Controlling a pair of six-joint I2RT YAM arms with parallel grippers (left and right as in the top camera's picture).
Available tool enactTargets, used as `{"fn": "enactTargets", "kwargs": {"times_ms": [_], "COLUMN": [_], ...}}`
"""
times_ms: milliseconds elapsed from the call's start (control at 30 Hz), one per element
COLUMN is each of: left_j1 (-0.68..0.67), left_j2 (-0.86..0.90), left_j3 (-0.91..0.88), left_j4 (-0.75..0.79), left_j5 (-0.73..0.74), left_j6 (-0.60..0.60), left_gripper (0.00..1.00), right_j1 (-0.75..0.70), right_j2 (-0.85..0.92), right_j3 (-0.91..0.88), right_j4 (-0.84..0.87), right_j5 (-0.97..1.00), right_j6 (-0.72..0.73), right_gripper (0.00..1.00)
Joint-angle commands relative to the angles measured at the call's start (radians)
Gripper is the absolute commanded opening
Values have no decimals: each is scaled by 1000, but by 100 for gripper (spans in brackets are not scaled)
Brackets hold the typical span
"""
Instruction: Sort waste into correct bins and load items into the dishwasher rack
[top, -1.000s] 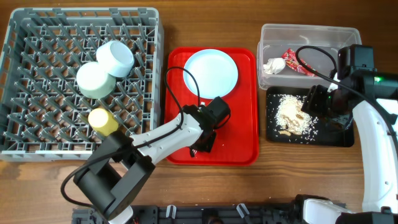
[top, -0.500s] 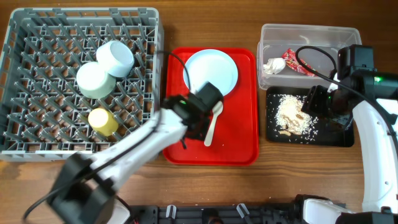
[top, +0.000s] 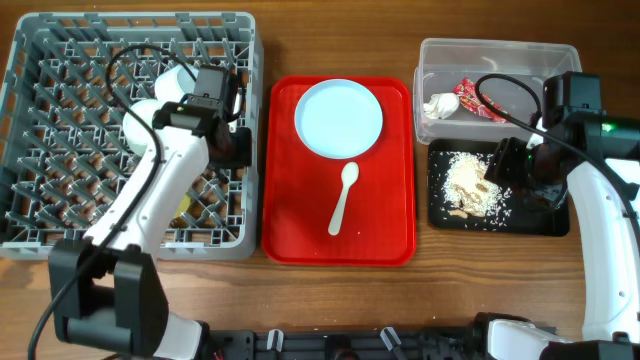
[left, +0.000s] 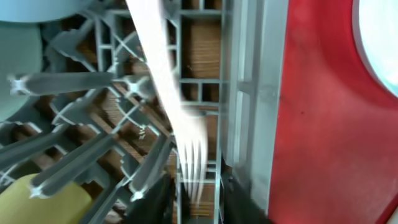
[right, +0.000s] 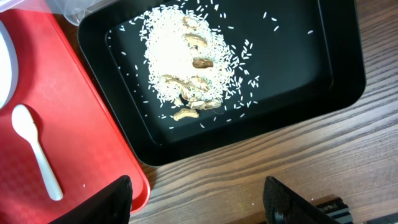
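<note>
No brand or label can be read; the print on the red-and-white wrapper (top: 482, 101) is too small to make out. The clear tub (top: 545, 55) at the far right holds that wrapper and the crumpled white napkin (top: 438, 104), lying side by side. Just below it the black tray (top: 545, 218) holds the beige food scraps (right: 186, 68), rice-like grains with a few nut-shaped pieces, heaped toward its left half. The red serving tray (top: 290, 235) in the middle carries the white plate (top: 339, 118) at its far end and the white spoon (top: 343, 200) below it, bowl end toward the plate, the two apart. The grey dishwasher rack (top: 130, 20) on the left contains the light blue bowl (top: 172, 85), the pale green bowl (top: 140, 125) and the yellow cup (left: 43, 199), all partly covered by the left arm, which crosses the rack. The left gripper (left: 196, 199) sits over the rack's right side, close to the wall nearest the red tray; its jaws appear closed on the tine end of the white fork (left: 165, 93), whose handle runs away over the pegs, though the view is blurred. The right gripper (right: 199, 205) hangs over the black tray, jaws wide apart and holding nothing.
</note>
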Motion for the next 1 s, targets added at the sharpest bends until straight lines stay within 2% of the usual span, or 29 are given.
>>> {"fn": "enactTargets", "kwargs": {"times_ms": [0,167,233,267,333,500,567,700,967], "left_j1": [3,-31,-127,-182,-298,-470,-477,-477,-504], "left_j2": [8,-77,-125,-120,-72,138,230,336,369], "left_j3": [10,98,109,108,108,108,108,108,108], "left_j4": [3,-37,-6,1,35,167,214,277,293], "left_j5": [23,61,166,165,165,164,164,160,29], "left_j6": [13,12,-23,-62,-124,-127,-174,-172,-171], "left_gripper": [39,40,42,44,56,60,63,66,67], "right_j1": [-4,-4,-4,-4,-4,-4,-4,-4,-4], "right_j2": [-7,-7,-7,-7,-7,-7,-7,-7,-7], "right_j3": [19,19,19,19,19,19,19,19,19], "right_j4": [-3,-2,-2,-2,-2,-2,-2,-2,-2], "right_j5": [20,20,20,20,20,20,20,20,19], "right_j6": [-13,-14,-13,-13,-13,-12,-13,-13,-13], "right_gripper": [68,68,68,68,68,68,68,69,69]}}
